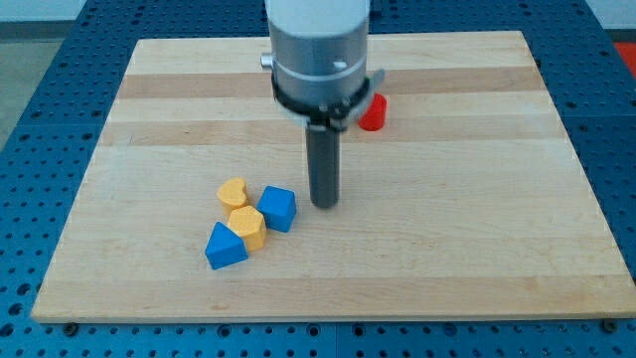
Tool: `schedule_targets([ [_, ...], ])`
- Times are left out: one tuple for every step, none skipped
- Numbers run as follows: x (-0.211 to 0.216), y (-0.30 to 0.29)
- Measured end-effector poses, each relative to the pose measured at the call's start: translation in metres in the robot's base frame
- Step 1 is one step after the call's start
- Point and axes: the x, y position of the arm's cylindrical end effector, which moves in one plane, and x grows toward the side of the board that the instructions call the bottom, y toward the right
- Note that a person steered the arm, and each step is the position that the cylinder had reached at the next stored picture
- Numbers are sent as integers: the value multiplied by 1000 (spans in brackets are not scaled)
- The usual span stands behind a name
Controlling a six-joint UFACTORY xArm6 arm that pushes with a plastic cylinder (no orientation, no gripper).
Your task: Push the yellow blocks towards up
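Observation:
Two yellow blocks lie at the board's lower left. A yellow heart-shaped block (233,192) sits just above a yellow hexagonal block (247,226), and the two touch. My tip (324,203) stands on the board to the right of them, a short gap from a blue cube-like block (278,208) that touches the yellow hexagon's right side. A blue triangular block (226,247) touches the hexagon at its lower left.
A red block (373,111) lies near the view's top, right of the arm's grey body (318,50), which partly hides it. The wooden board (497,199) lies on a blue perforated table (40,60).

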Motion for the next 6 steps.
schedule_targets([
  [64,0],
  [64,0],
  [65,-46],
  [66,-53],
  [66,-53],
  [50,-56],
])
